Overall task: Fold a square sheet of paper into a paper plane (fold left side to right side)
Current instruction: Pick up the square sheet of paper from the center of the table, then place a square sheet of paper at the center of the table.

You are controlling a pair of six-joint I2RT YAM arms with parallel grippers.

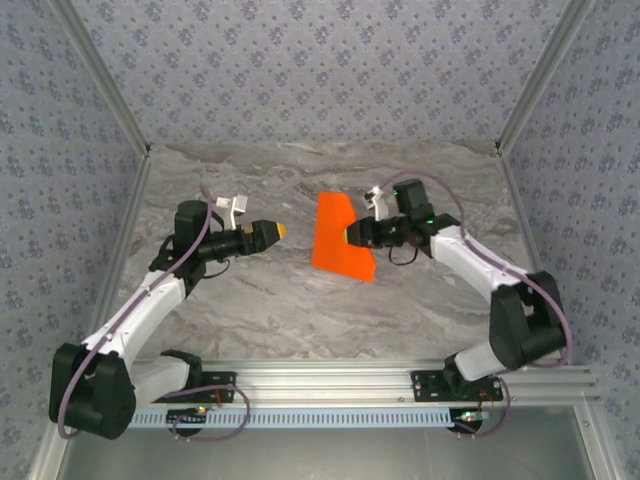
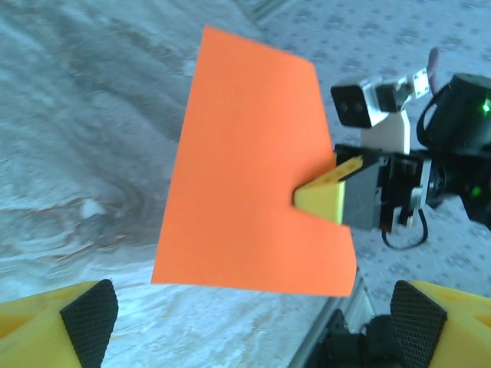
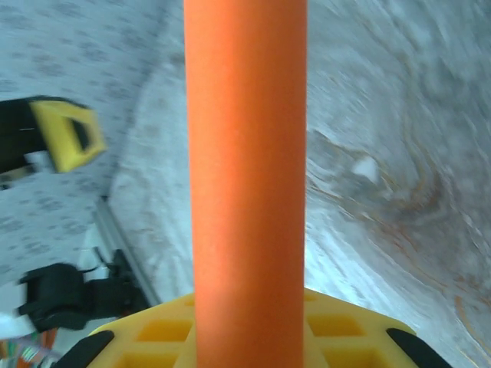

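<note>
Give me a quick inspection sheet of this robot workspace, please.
Surface: grey marbled table.
Job's things: orange paper, uneven outline, apparently lifted off the table.
Clutter: nothing seen.
Hands: right hand shut on the paper's edge; left hand open, facing the paper, not touching it.
Cables: mauve cable running along each arm.
Surroundings: patterned walls; aluminium frame at the near edge.

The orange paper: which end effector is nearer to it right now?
Right. The right end effector grips the orange paper at its right edge; the left end effector hangs open, apart, off its left side.
</note>
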